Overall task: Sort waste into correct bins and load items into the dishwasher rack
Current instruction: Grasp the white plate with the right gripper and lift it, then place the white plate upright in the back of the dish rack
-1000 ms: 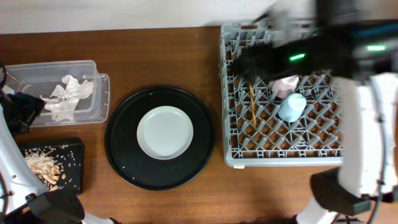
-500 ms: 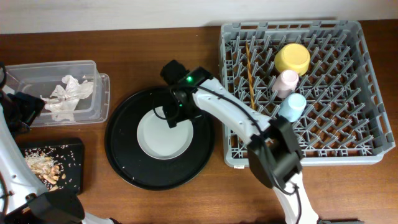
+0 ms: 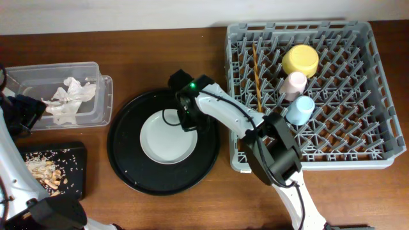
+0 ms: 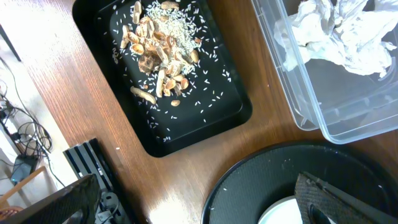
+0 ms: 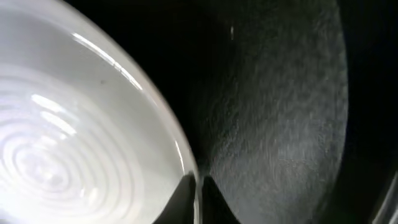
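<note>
Overhead view of a wooden bench (image 3: 160,57) with two robot arms. At centre sits a round black tray (image 3: 128,163) with a pale grey plate (image 3: 166,139) lying flat on it.

The right arm reaches in from the lower right, and its right hand (image 3: 189,119) is at the plate's upper right rim. The right wrist camera shows two dark fingertips (image 5: 184,198) with only a thin gap between them, right at the plate's edge. Whether they are clamped on the rim cannot be told.

On the right stands the large grey dishwasher rack (image 3: 294,165). A yellow bowl (image 3: 300,61), a pink cup (image 3: 294,84) and a light-blue cup (image 3: 300,110) sit upside down in a close row in it. The wooden chopsticks (image 3: 257,70) lie lengthwise among the pegs to their left.

At far left, a clear plastic tub (image 3: 38,75) holds a crumpled white napkin (image 3: 69,99). Just below it, a flat black container (image 3: 77,182) holds beige food scraps (image 3: 41,169).

The left hand (image 3: 27,110) is at the left edge, beside the tub. Its wrist camera shows its fingers wide apart with nothing between them.
</note>
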{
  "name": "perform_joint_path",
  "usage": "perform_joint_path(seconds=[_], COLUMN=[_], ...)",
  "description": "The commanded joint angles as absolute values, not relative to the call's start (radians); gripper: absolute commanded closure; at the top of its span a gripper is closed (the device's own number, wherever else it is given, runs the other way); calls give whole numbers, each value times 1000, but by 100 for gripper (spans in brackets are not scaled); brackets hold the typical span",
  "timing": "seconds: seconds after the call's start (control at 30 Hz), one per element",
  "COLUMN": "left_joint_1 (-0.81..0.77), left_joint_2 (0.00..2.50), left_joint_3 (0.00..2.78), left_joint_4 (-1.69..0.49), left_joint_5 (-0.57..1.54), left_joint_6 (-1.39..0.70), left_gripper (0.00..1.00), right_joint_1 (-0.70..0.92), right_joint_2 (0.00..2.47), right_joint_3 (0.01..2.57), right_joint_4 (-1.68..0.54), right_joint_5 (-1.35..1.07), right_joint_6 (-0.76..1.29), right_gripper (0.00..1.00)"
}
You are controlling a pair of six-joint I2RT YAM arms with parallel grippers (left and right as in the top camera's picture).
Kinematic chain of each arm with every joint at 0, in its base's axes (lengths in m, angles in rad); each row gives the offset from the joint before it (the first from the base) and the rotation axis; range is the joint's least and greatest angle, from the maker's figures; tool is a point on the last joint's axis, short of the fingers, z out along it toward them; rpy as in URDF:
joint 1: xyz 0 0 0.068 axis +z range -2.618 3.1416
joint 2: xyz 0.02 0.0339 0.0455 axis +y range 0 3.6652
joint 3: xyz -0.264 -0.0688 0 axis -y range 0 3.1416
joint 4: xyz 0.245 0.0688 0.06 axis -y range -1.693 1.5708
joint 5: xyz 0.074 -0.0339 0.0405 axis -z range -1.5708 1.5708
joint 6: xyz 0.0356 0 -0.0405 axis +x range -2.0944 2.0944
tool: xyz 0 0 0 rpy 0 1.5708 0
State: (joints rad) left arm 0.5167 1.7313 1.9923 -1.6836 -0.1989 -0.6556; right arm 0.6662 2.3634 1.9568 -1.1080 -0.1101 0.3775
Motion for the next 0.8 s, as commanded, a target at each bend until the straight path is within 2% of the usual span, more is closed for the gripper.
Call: perform_joint_path(seconds=[0.0, 0.13, 0.23, 0.4, 0.53, 0.77], left_joint_1=[522, 522, 522, 522, 522, 522], left_joint_2=[1722, 1722, 1722, 1722, 1722, 1722], left_joint_3=[2000, 2000, 2000, 2000, 2000, 2000], left_joint_4=[-1685, -1685, -1685, -1685, -1685, -1685], left_joint_5=[-207, -206, -207, -207, -207, -207], left_joint_6=[-656, -656, -655, -656, -656, -655], left_gripper=[1, 0, 1, 1, 1, 1], right_joint_1=[622, 458, 304, 202, 236, 304], right_joint_2=[2369, 2368, 2368, 2379, 2380, 2380], right_joint_3=[2184, 2729, 2940, 2916, 2801, 2578], right_joint_4=[-1241, -1518, -1636, -1634, -1556, -1404], right_joint_5=[-83, 8, 170, 439, 604, 683], right_joint_6=[383, 373, 385, 488, 563, 567], right_gripper=[96, 96, 96, 96, 96, 96])
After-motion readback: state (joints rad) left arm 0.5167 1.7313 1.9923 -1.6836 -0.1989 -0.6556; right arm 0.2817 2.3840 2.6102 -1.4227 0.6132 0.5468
